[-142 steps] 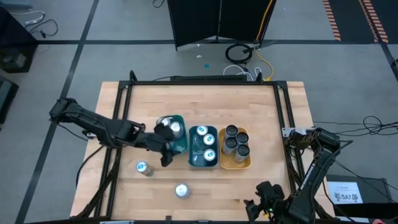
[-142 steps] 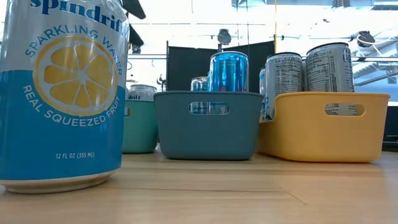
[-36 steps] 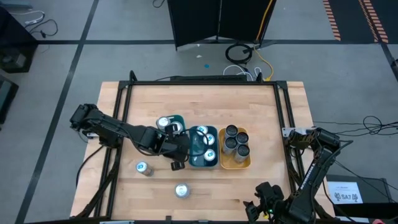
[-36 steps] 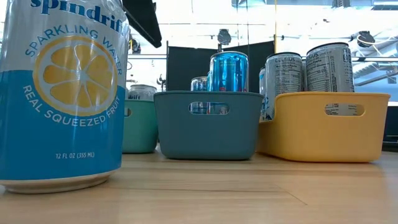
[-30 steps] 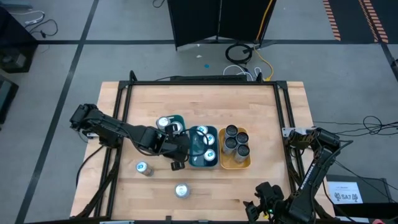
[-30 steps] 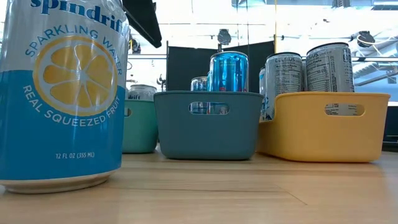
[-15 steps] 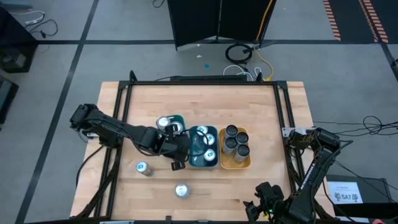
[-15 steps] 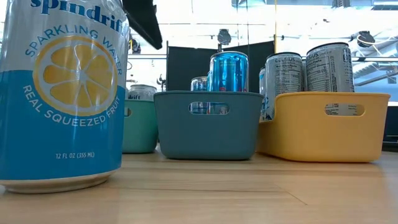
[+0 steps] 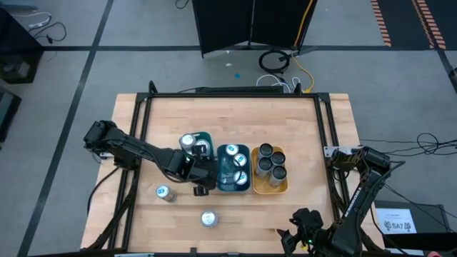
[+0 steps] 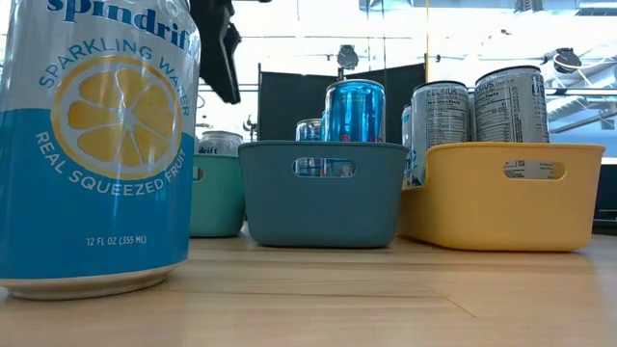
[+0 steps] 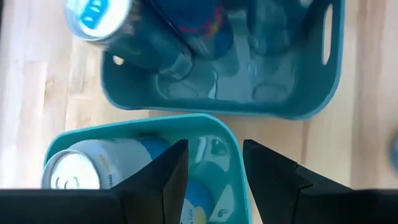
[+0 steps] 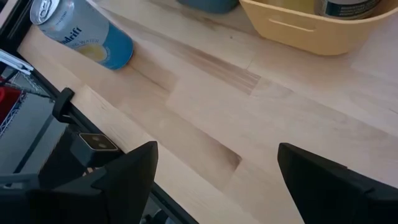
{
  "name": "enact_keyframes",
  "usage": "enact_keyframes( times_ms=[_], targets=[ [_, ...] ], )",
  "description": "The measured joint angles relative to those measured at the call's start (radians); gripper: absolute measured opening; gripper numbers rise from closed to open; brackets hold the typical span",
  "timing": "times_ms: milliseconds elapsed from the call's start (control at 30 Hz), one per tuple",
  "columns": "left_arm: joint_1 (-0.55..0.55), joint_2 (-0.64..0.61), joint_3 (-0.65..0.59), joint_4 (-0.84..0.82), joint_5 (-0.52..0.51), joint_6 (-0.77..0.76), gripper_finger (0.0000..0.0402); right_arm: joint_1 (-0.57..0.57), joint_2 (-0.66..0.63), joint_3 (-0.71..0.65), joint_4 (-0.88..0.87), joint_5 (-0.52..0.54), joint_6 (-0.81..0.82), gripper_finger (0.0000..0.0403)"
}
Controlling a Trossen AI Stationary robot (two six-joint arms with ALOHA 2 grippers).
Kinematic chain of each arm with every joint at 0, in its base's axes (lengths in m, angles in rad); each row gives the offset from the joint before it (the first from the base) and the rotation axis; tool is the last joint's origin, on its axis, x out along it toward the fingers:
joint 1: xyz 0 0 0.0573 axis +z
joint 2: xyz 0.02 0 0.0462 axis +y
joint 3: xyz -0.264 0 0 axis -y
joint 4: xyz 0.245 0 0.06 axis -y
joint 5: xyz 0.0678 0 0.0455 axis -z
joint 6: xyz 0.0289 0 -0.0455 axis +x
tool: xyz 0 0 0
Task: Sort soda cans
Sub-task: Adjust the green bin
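Left claw (image 9: pixel 202 187): hanging over the near edge of the green tray, fingers (image 11: pixel 165 180) spread apart, nothing between them.
Right claw (image 12: pixel 214 177): parked off at the near right corner of the bench (image 9: pixel 300 128), fingers wide apart, empty.
Green tray (image 9: pixel 207 137): leftmost of three in a row, two cans in it; one (image 11: pixel 93 171) standing right below the left claw with a silver top.
Blue tray (image 9: pixel 233 189): middle one, touching the green tray; a few blue-topped cans (image 9: pixel 232 150) inside, one (image 11: pixel 118 28) shown leaning in the wrist view.
Yellow tray (image 9: pixel 269 190): right of the blue one, holding grey-topped cans (image 9: pixel 273 163) packed close.
Loose cans: one (image 9: pixel 163 193) upright left of the claw, another (image 9: pixel 208 218) nearer the front edge, both on bare wood well apart from the trays.
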Motion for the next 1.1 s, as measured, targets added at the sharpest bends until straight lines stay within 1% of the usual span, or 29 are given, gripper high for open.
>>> enact_keyframes(
  times_ms=[167,267,400,667,833,933,1100],
  targets=[
    [-0.026,0.083,0.000,-0.020,-0.005,0.044,0.0164,-0.001,0.000,0.000,0.006,0.000,0.000,0.0322],
    [-0.040,0.126,0.000,-0.068,-0.044,0.004,0.0164,-0.001,0.000,0.000,0.016,0.000,0.000,0.0322],
    [-0.050,0.173,0.000,-0.111,-0.044,-0.062,0.0164,-0.001,0.000,0.000,0.017,0.000,0.000,0.0322],
    [-0.056,0.220,0.000,-0.105,-0.044,-0.087,0.0163,-0.001,0.000,0.000,0.016,0.000,-0.003,0.0322],
    [-0.056,0.221,0.000,-0.105,-0.045,-0.087,0.0162,-0.001,0.000,0.000,0.017,0.001,-0.003,0.0322],
    [-0.056,0.221,0.000,-0.109,-0.052,-0.088,0.0145,-0.001,0.000,0.000,0.017,0.001,-0.003,0.0322],
    [-0.057,0.221,0.000,-0.119,-0.052,-0.102,0.0080,-0.001,0.000,0.000,0.018,0.001,-0.002,0.0322]
  ],
)
